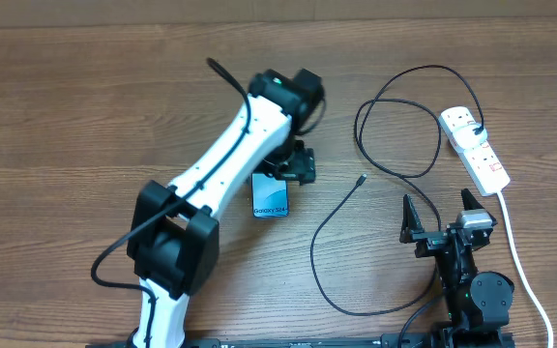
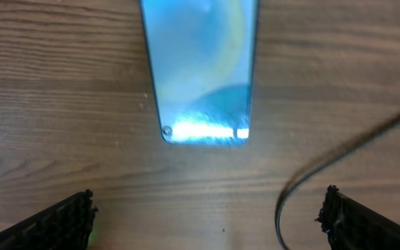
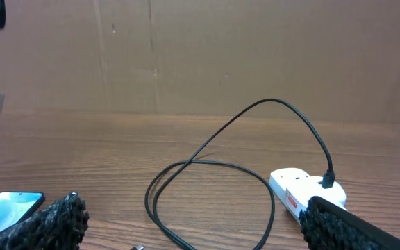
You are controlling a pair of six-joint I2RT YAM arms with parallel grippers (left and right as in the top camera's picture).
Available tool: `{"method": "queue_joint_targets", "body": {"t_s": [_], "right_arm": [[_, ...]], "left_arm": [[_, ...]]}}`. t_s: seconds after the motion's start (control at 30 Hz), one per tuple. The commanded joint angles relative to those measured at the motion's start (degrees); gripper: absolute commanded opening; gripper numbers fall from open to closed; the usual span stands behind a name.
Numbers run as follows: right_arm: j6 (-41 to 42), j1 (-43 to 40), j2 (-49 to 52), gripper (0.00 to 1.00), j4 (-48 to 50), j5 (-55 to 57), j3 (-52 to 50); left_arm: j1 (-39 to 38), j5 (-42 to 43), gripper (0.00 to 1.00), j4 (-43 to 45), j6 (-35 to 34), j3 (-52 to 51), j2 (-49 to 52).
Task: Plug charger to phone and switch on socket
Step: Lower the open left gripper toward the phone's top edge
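Slim blue-screened phone [image 1: 270, 198] lies flat; your outstretched left gripper [image 1: 288, 172] hangs above it, jaws wide, empty; right gripper [image 1: 441, 217] likewise open, empty.

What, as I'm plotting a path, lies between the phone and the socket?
Overhead view: the charger lies there, its loose connector end nearer the phone, its loops nearer the socket.

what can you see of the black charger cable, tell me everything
The charger cable is thin, black and rubbery-looking. Its black plug sits in the white power strip on the right. From there it arches up, forms a loose loop, then runs in a wide curve over the wooden table. Its small connector lies free on the wood, to the right of the phone and apart from it. Nothing grips it.
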Motion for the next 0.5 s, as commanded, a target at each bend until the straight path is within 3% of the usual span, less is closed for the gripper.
{"method": "queue_joint_targets", "body": {"t_s": [0.0,0.27,0.47], "right_arm": [[-0.1,0.4,-0.6,1.0,0.4,0.1,-0.6],[-0.1,0.4,-0.6,1.0,0.4,0.1,-0.6],[-0.1,0.4,-0.6,1.0,0.4,0.1,-0.6]], "left_arm": [[-0.7,-3.0,1.0,-0.7,-0.7,-1.4,-1.5],[4.5,-2.4,0.99,-2.5,2.5,-2.0,-1.8],[5.9,2.9,1.0,-2.8,7.9,-2.1,-3.1]]}}
